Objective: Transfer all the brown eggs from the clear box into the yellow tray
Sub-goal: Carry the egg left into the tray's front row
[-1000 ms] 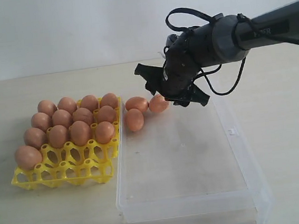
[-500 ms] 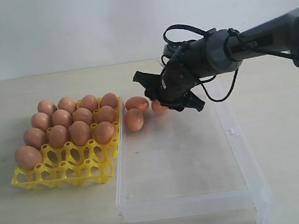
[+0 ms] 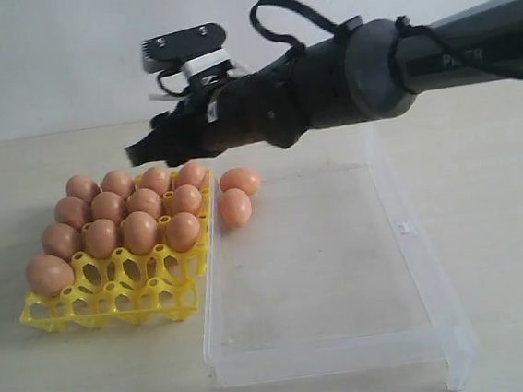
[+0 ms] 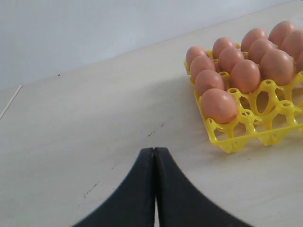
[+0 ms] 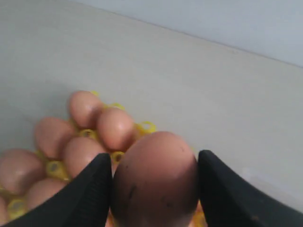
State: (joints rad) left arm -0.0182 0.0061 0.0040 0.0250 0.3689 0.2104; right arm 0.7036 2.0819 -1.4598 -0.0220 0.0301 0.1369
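- The right gripper [image 3: 152, 149] of a black robot arm [image 3: 325, 83] stretches in from the right and hangs over the far side of a bright yellow plastic lattice egg tray [image 3: 114, 303].
- Its jaws are clamped on a smooth orange-brown egg [image 5: 155, 182], with a black finger [image 5: 90, 194] pressed to each side.
- Thirteen matching brown eggs [image 3: 140, 232] sit in the tray's cups: three full rows of four at the back, and one alone at the left end of the front row.
- Two more eggs [image 3: 235, 208] lie close together in the far left corner of the large, shallow clear plastic box [image 3: 414, 237], just beside the tray.
- The left gripper [image 4: 154, 153], seen only from its own wrist, has its jaws pressed together on nothing, above the pale table [image 4: 94, 118] near the tray's corner.
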